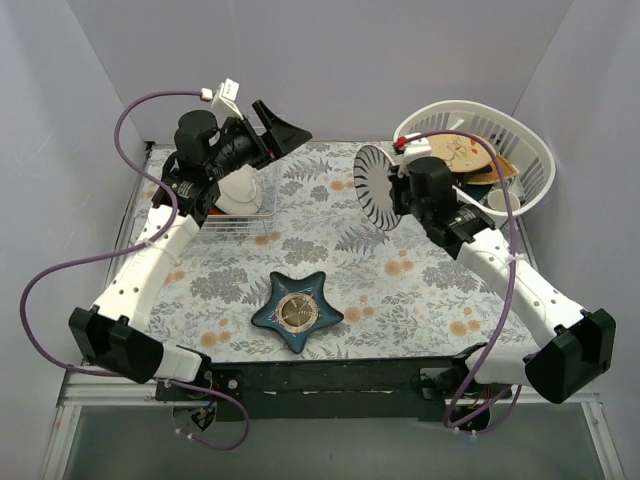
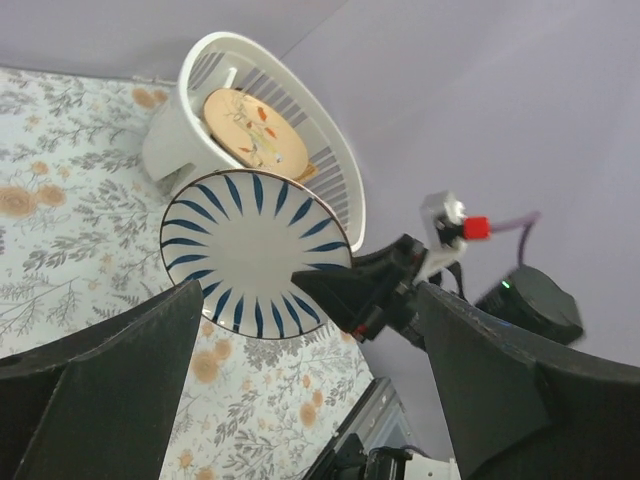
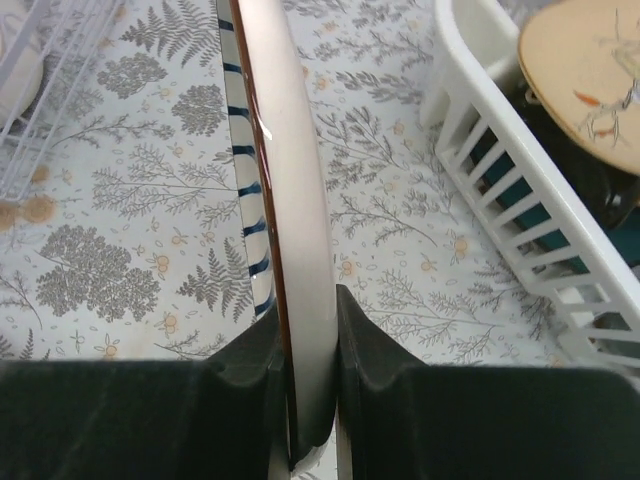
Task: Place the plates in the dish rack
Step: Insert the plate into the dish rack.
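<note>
My right gripper is shut on the rim of a round white plate with dark blue radial strokes. It holds the plate upright on edge above the mat, left of the white basket. In the right wrist view the plate stands edge-on between my fingers. The left wrist view shows the plate's face. My left gripper is open and empty, raised above the back left. The clear wire dish rack stands below it with an off-white dish inside. The rack's corner shows in the right wrist view.
A white slotted oval basket at the back right holds a tan plate with painted sprigs and other dishes. A dark blue star-shaped dish lies near the front middle of the floral mat. Walls close in on three sides.
</note>
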Tool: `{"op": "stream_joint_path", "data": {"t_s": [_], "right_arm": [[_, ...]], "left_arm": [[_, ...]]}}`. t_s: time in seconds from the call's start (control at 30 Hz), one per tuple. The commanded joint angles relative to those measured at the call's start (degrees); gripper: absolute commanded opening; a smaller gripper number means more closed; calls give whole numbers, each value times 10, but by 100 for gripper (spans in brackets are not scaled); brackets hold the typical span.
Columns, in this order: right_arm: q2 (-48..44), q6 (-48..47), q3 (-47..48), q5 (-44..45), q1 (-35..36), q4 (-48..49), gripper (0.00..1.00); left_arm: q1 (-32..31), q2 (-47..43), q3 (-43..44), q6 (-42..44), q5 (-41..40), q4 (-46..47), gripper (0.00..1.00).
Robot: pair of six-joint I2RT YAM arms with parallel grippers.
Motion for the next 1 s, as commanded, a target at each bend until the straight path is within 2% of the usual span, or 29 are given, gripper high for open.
{"op": "stream_joint_path", "data": {"t_s": [0.0, 0.1, 0.13, 0.2, 0.23, 0.3, 0.33, 0.37, 0.43, 0.47, 0.63, 0.7, 0.97], "right_arm": [[-7, -123, 85, 187, 109, 126, 1], [-4, -192, 66, 287, 177, 174, 1], [-5, -252, 53, 340, 195, 233, 1], [-10, -319, 26, 383, 243, 309, 1], [-11, -376, -4, 417, 256, 378, 1], [-14, -447, -37, 444, 294, 461, 1], [-14, -523, -68, 463, 305, 516, 1], [-12, -561, -84, 472, 314, 608, 1], [-3, -639, -122, 484, 338, 716, 1], [3, -713, -132, 486, 346, 825, 1], [77, -939, -151, 470, 391, 1100, 1], [106, -998, -144, 463, 403, 1164, 1], [134, -1029, -130, 443, 426, 1196, 1]], "left_arm": [[1, 24, 70, 9, 7, -63, 89], [1, 55, 118, 15, 7, -106, 89], [2, 61, 125, 16, 9, -121, 90], [2, 75, 136, 12, 16, -129, 89], [2, 77, 136, 8, 19, -129, 90], [1, 80, 136, -3, 26, -129, 90], [1, 81, 136, -8, 29, -128, 90], [1, 81, 135, -17, 34, -125, 90], [1, 79, 128, -28, 51, -118, 90], [1, 77, 125, -31, 55, -117, 90], [2, 71, 110, -57, 82, -108, 90], [1, 68, 97, -64, 91, -100, 89], [-2, 51, 61, -66, 109, -92, 87]]}}
